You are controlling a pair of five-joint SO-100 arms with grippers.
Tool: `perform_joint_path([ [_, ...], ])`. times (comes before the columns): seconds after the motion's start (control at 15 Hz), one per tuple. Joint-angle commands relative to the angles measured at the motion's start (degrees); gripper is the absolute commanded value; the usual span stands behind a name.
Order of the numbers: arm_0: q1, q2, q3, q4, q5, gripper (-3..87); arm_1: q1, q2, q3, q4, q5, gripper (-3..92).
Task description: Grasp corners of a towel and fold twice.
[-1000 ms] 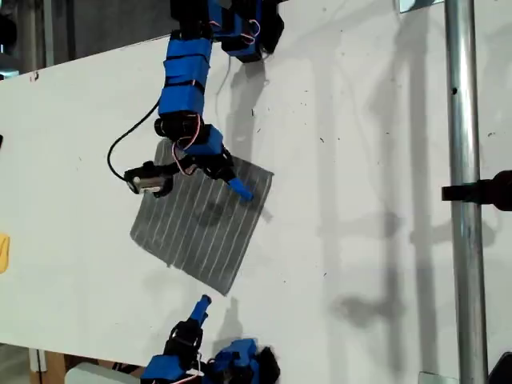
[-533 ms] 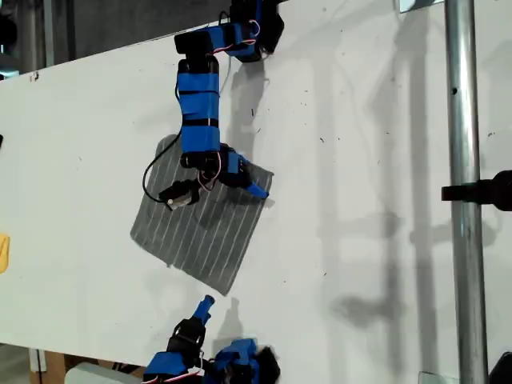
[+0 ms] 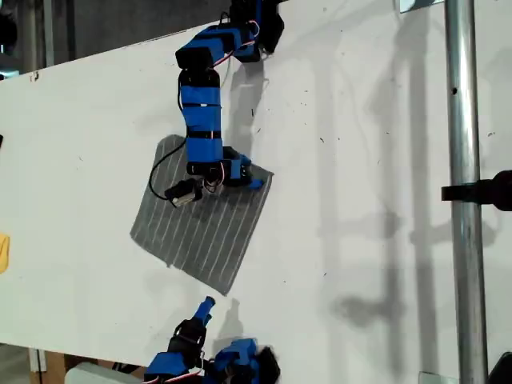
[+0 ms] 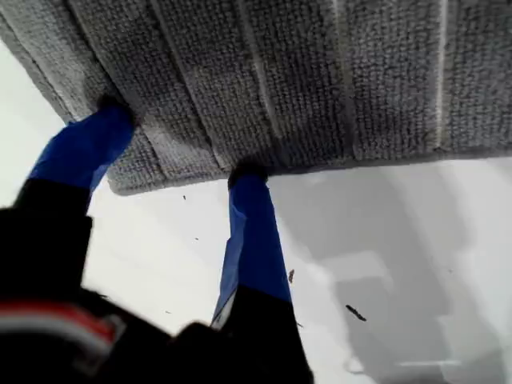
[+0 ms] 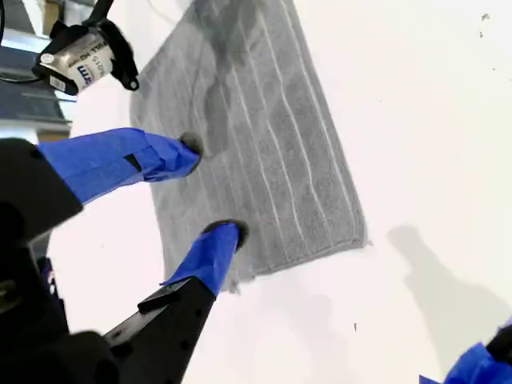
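The white table (image 3: 360, 160) is carrying the grey striped towel (image 3: 200, 232), which is lying flat near the exterior view's left. My first end effector (image 3: 254, 183) is closing its tips on the towel's edge by its corner (image 4: 120, 186). My second end effector (image 3: 204, 304) is hovering released just beside the towel's lowest corner.

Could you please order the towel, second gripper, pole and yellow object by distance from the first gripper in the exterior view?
1. Towel, touching my first gripper.
2. My second gripper, exterior view's bottom.
3. Metal pole, exterior view's right.
4. Yellow object, exterior view's left.
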Motion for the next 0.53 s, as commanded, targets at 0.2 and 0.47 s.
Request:
perform_joint_path([
  [0.2,-2.11,-4.31,0.44,-0.18,-1.58,17.0,0.09,0.53,-2.46,0.7,3.6,-0.2],
  [0.47,-2.81,-9.49,2.99,-1.58,-2.99,21.4,-0.97,2.46,-2.37,1.41,3.96,-0.2],
])
